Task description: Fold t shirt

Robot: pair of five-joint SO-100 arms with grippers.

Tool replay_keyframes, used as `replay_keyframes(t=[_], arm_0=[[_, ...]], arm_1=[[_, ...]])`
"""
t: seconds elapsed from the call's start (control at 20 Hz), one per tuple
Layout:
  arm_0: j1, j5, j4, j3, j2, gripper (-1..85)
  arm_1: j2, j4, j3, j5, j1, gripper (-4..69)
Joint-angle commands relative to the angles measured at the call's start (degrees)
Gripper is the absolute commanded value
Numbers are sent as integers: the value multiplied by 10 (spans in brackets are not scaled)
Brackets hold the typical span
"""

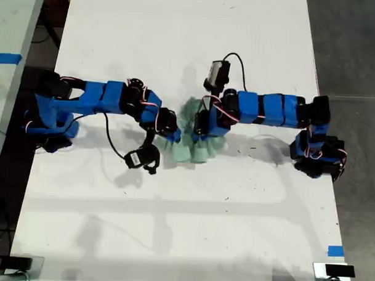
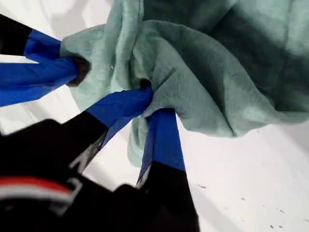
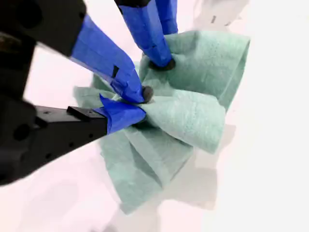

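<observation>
The t shirt is a small, bunched pale mint-green cloth at the middle of the white table, where two blue arms meet from the exterior view's left and right. My first gripper is shut on a pinched fold of the t shirt. The other gripper's blue fingers hold the cloth close beside it. My second gripper is shut on the t shirt, which fans out in folded lobes beyond it. The other gripper's fingertips press into the cloth just past mine.
The white table runs between grey floor on the exterior view's right and a pale surface with blue tape on its left. A blue tape mark sits near the table's lower right in that view. Cables trail from both arms.
</observation>
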Motion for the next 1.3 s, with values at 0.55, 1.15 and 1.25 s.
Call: replay_keyframes(t=[0.55, 1.15, 1.25], arm_0=[[-279, 106, 40, -14, -5, 199], [-157, 134, 159, 25, 388, -2], [-73, 83, 132, 165, 524, -2]], arm_1=[[89, 83, 159, -94, 295, 312], [530, 99, 402, -76, 177, -12], [635, 98, 508, -31, 107, -12]])
